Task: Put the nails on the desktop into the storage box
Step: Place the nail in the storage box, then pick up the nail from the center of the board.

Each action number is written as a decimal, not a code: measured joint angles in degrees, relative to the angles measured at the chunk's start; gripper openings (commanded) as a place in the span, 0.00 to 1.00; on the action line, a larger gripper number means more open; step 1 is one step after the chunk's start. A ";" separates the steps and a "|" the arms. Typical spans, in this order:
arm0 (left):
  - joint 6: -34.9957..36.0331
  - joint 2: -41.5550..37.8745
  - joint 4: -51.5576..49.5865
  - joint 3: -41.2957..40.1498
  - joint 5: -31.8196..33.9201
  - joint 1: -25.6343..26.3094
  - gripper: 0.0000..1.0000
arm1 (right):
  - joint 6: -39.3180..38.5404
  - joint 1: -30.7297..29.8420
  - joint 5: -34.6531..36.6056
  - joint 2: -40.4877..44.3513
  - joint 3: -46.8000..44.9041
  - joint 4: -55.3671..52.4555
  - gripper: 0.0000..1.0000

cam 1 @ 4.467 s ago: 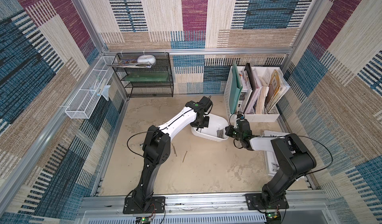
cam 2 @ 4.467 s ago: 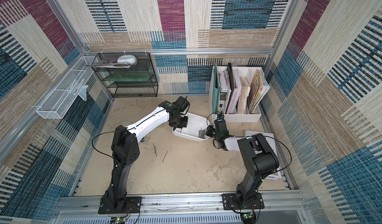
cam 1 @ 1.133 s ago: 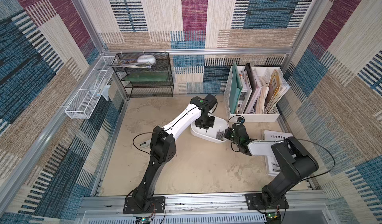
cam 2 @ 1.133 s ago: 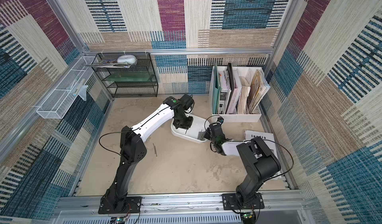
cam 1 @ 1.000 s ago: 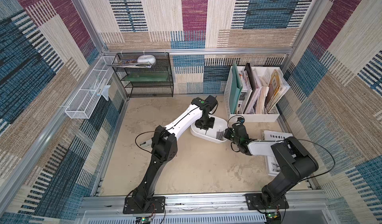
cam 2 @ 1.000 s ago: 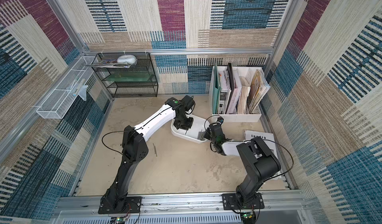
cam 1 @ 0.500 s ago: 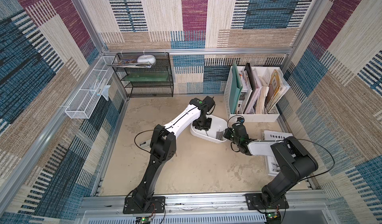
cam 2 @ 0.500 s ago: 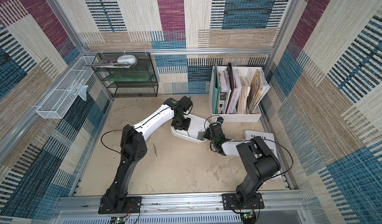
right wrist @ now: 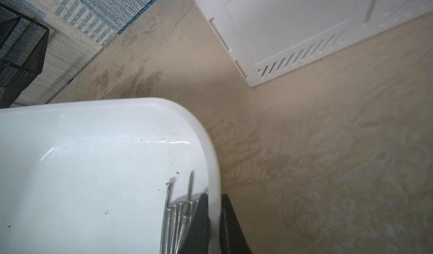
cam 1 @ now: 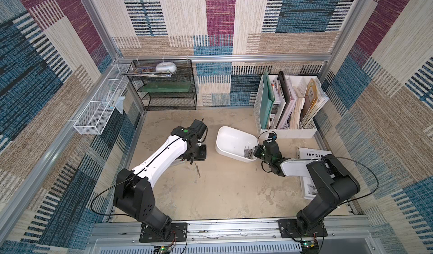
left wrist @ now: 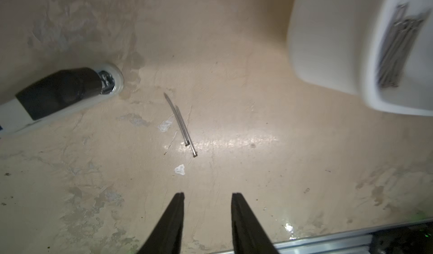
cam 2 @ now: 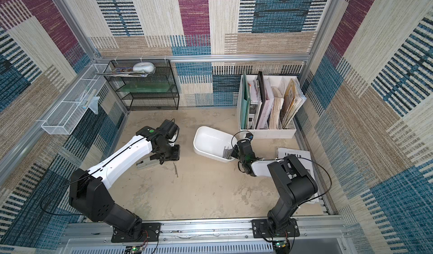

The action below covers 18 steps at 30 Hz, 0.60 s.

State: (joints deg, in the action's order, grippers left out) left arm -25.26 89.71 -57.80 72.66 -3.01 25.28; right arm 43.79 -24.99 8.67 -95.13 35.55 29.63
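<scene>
Nails (left wrist: 181, 126): two loose on the desktop (left wrist: 234, 53), side by side and touching, heads toward the left gripper (left wrist: 207, 194). Pair lies just ahead of its fingertips, clear of them. Long axis runs nearly straight away from the gripper, slightly slanted, so the closing line crosses the shafts. Left jaws parted, empty. Right gripper (right wrist: 213, 195) pinches the storage box (right wrist: 93, 147) wall, one finger inside beside the bundle (right wrist: 175, 217) stored there. Judgement: left arm is nearer and free; a short advance and descent should do
</scene>
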 measured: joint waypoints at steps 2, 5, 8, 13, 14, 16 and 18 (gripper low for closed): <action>-0.13 0.87 2.69 -4.02 -0.17 -0.94 0.32 | -0.02 0.00 0.00 -0.04 0.00 0.02 0.00; -0.26 2.93 6.93 -6.95 -0.72 -1.99 0.31 | -0.04 0.00 0.02 -0.04 0.00 0.02 0.00; -0.24 4.94 9.86 -7.58 -1.03 -2.86 0.30 | -0.13 0.00 0.02 -0.04 0.00 0.02 0.00; -0.24 7.54 13.22 -7.98 -1.14 -5.22 0.30 | -0.22 0.00 -0.02 -0.42 0.00 0.44 0.00; -0.24 8.09 13.66 -7.82 -0.94 -5.51 0.29 | -0.20 0.00 -0.15 -0.66 0.00 0.72 0.00; -0.24 9.38 14.36 -7.41 -0.81 -5.88 0.28 | -0.20 0.00 -0.26 -1.09 0.02 0.94 0.00; -0.24 10.60 14.86 -6.97 -0.85 -6.14 0.28 | -0.20 -0.02 -0.42 -1.29 0.02 1.14 0.00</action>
State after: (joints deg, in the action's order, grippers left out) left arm -25.50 100.31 -42.94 65.69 -3.86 19.14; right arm 43.59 -25.02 8.25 -96.42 35.57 30.76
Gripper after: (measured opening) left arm 0.278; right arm 0.111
